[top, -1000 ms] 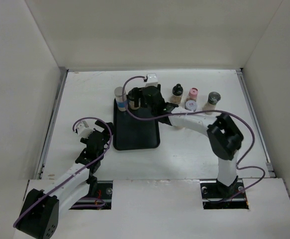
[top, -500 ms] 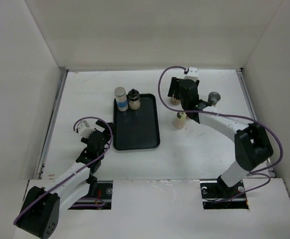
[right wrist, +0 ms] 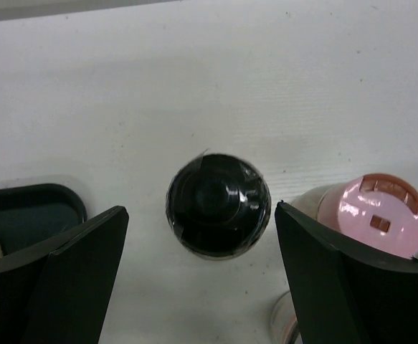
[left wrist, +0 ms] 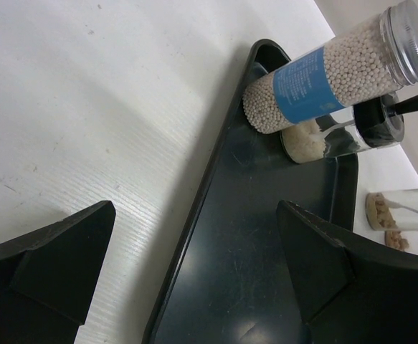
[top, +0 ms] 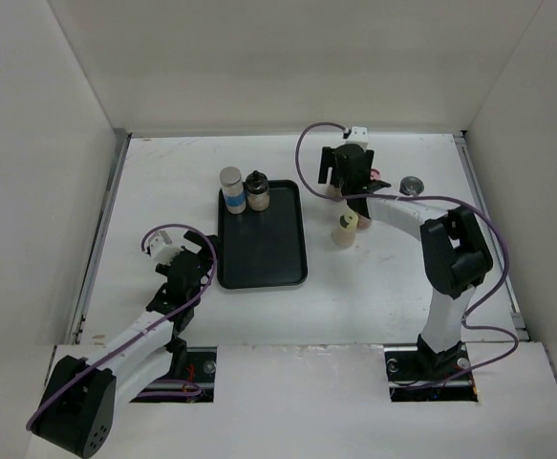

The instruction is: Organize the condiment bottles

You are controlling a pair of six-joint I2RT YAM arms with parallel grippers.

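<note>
Black-capped bottle [right wrist: 219, 204] is seen upright on the surface near the tray [right wrist: 22, 208], w/ a pink-capped bottle [right wrist: 381, 215] close beside it. It is centred btwn the spread, empty fingers of the right tool [right wrist: 200, 213]. A straight descent is advised, closing below the cap so the pink neighbour isn't nudged. Left tool [left wrist: 194, 279] is spread, empty, at the tray's edge.

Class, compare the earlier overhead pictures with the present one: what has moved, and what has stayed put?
The right gripper swung from the tray's far end rightward, leaving a dark-lidded bottle beside the blue-banded bottle. Its jaws now straddle, open, a black-capped bottle on the table. The left gripper, tray and its two bottles stayed put.
</note>
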